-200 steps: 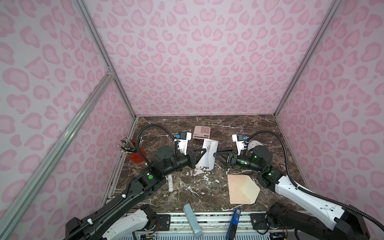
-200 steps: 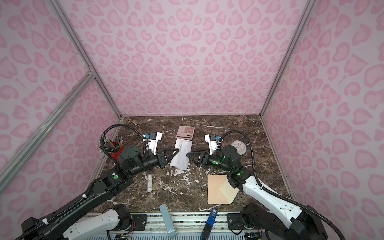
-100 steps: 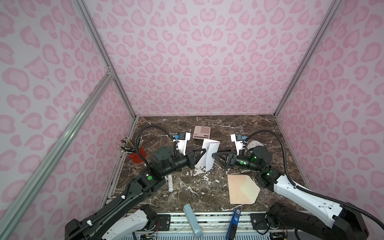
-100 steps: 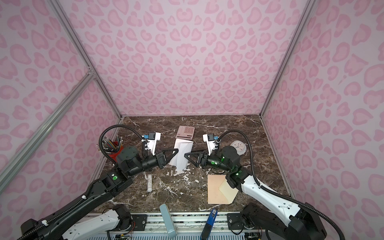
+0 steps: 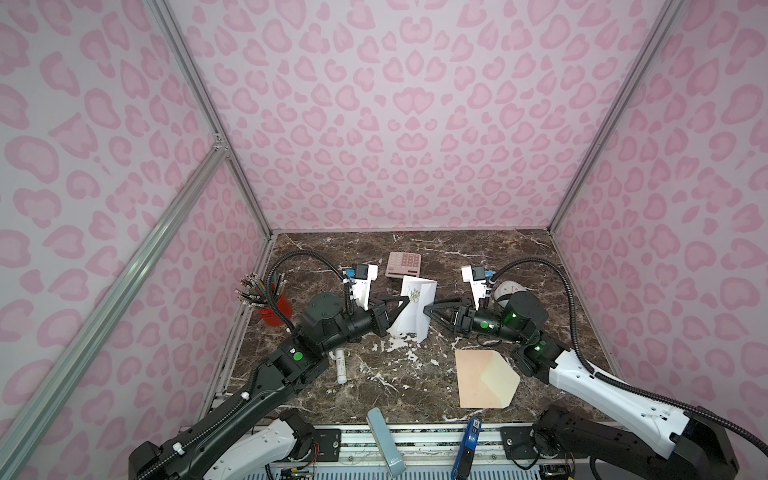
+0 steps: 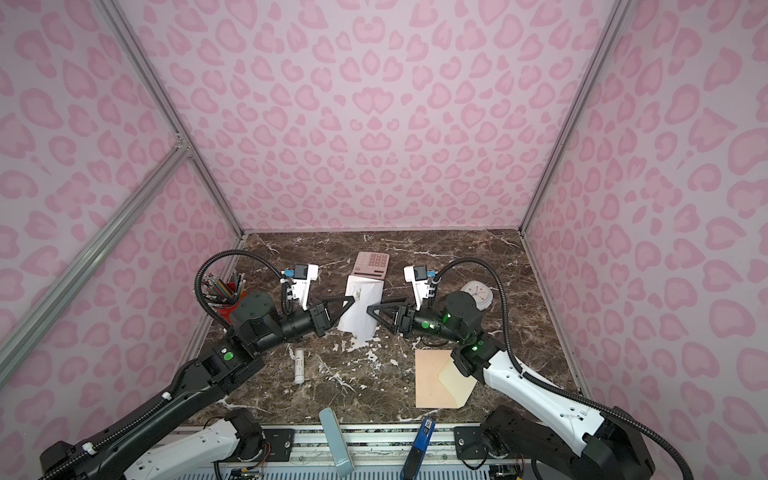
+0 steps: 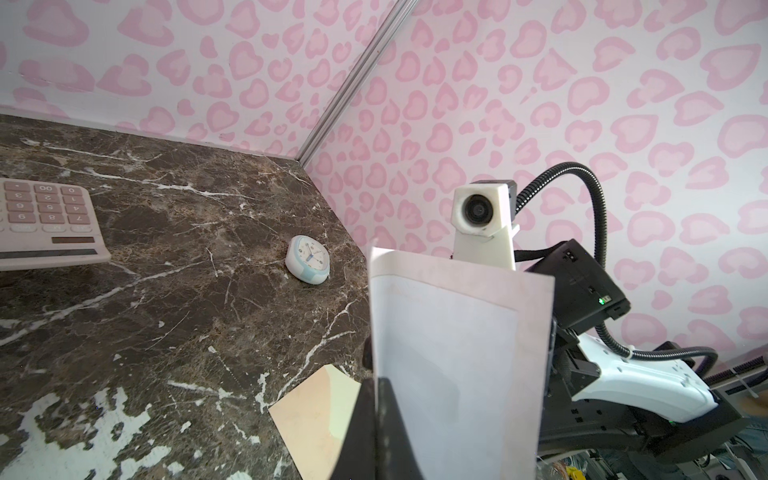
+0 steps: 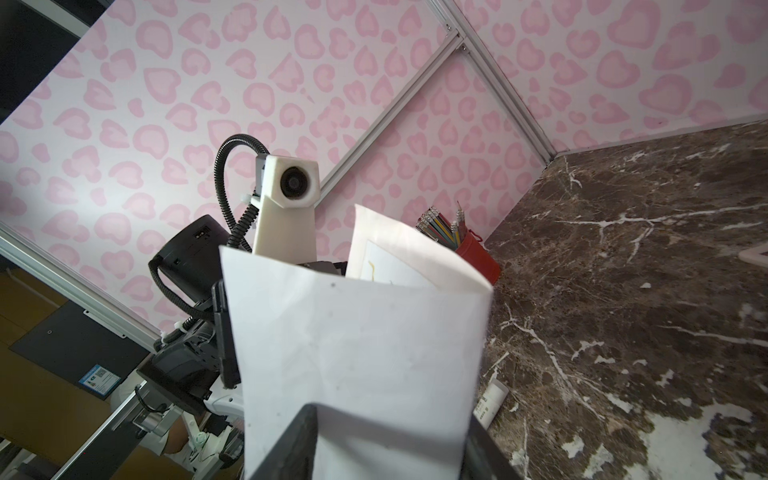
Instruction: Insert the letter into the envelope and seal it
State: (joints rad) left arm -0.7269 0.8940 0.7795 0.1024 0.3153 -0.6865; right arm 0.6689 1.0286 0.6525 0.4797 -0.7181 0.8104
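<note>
Top views: calculator [image 5: 403, 264] behind letter [image 5: 412, 322]

Brown marble-patterned table [image 5: 519, 257], veined in white and blotched with white patches near its middle. A pink calculator [image 5: 403, 264] lies flat at the far middle, keys up. A red cup of pencils [image 5: 274, 311] stands by the far left edge. A small white-and-blue clock [image 7: 308, 259] rests at the far right, well apart from the calculator. At the near left lies a white tube [image 5: 340, 365], possibly a glue stick, its label too small to read. At the near right a peach envelope [image 5: 484, 379] lies flat, its pale flap open and pointing right
</note>
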